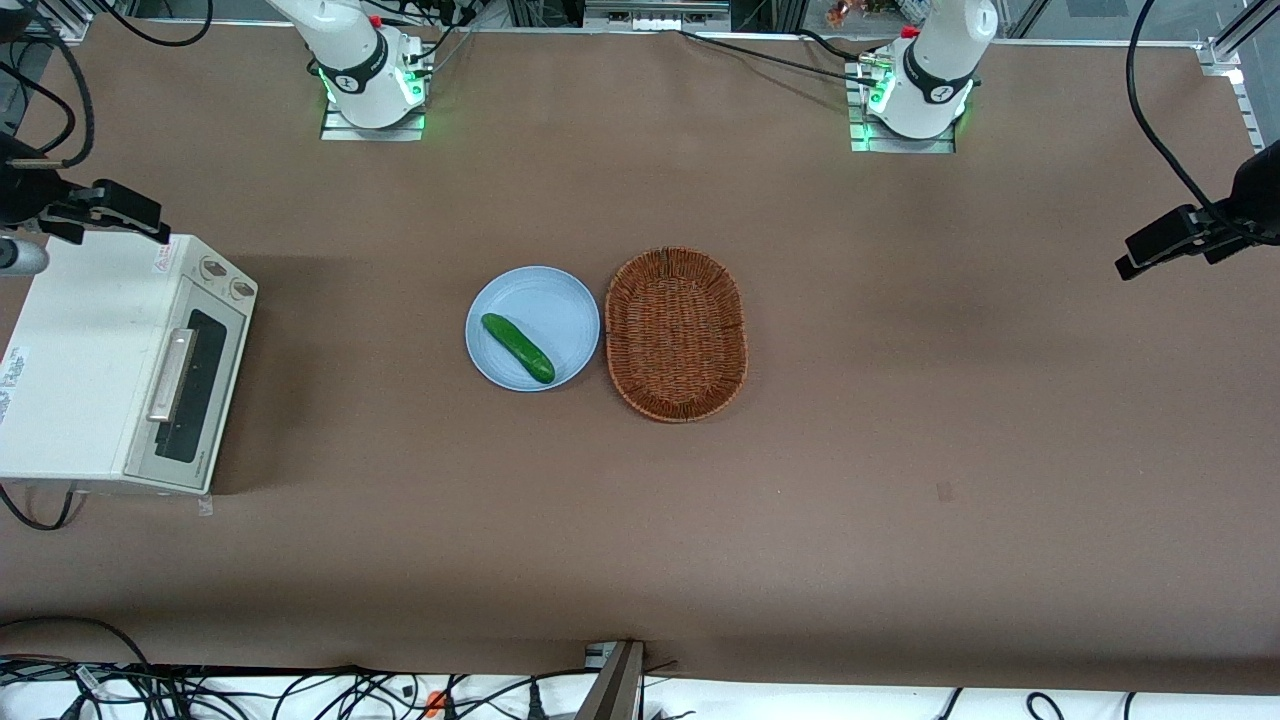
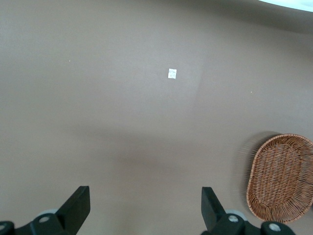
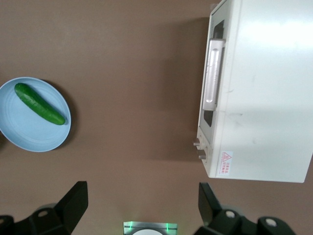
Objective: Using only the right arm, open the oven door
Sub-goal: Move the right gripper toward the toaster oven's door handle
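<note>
while the oven door (image 3: 213, 78) sits shut, the pincer (image 3: 142, 208) hangs wide above bare table (image 3: 137, 73) near it.

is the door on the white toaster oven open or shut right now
Shut. The cream-white oven's dark-windowed door lies flush against its front, silver bar handle untouched. The black gripper hangs above the table, open, well clear.

The front view looks steeply down from high above the table's near edge, taking in the whole table (image 1: 900, 500), the oven (image 1: 90, 370), plate (image 1: 560, 300) and basket (image 1: 676, 334). The right wrist view looks straight down past the spread fingers of the gripper (image 3: 142, 208), held high above the table, sharing the oven (image 3: 264, 93) and plate (image 3: 29, 132) with the front view. The left wrist view looks down on bare table, sharing only the basket (image 2: 281, 178).
</note>
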`<action>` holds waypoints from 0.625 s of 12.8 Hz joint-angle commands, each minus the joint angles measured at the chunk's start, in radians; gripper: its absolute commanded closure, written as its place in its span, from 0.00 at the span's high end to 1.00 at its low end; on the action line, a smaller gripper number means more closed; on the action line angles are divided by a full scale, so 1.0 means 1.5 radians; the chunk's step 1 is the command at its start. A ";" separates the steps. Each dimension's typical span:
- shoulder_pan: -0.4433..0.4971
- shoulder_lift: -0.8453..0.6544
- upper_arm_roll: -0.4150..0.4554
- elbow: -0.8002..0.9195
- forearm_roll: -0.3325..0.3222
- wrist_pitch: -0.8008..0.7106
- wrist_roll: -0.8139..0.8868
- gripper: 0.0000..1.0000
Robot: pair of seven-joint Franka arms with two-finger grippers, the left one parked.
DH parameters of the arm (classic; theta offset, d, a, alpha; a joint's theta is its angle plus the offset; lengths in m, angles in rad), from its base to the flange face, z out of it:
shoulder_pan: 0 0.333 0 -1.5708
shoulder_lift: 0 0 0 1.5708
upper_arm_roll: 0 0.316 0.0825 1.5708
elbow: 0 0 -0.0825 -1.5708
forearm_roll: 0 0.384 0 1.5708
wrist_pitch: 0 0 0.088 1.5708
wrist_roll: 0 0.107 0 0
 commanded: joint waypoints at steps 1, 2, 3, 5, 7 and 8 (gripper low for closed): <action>0.009 0.010 0.002 0.002 -0.006 -0.022 -0.001 1.00; 0.009 0.018 0.002 0.001 -0.006 -0.026 -0.001 1.00; 0.011 0.026 0.002 0.000 -0.006 -0.028 0.006 1.00; 0.030 0.038 0.002 -0.002 -0.009 -0.026 0.009 0.99; 0.041 0.058 0.002 -0.002 -0.009 -0.021 0.031 0.98; 0.046 0.066 0.002 -0.001 -0.009 -0.019 0.040 0.94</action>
